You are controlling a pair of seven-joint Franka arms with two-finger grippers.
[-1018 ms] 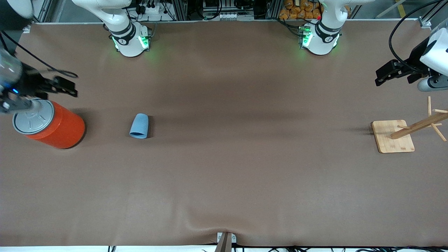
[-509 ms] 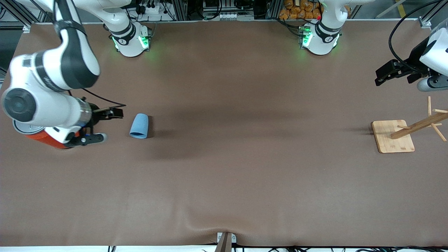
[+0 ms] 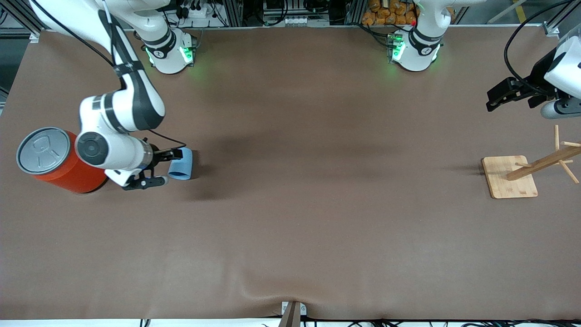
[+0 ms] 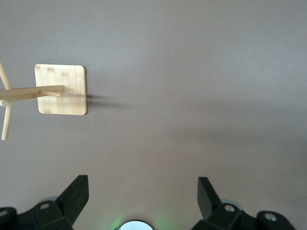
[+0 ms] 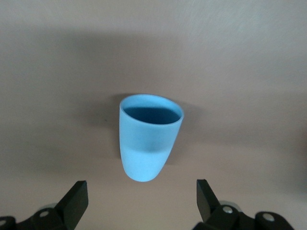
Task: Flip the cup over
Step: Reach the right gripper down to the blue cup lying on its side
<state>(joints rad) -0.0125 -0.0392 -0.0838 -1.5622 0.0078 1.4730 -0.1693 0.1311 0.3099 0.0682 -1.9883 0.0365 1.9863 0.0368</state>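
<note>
Fingers spread, the right gripper (image 3: 159, 169) flanks the unmarked cup (image 3: 181, 169); the left gripper (image 3: 501, 95) waits, fingers spread.

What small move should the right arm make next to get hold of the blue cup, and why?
Probably ease the right gripper a little farther toward the cup, then close. The fingers are spread wide and the cup lies on its side just ahead of them, not yet between them. The left gripper waits open, above the table by the wooden rack.
</note>
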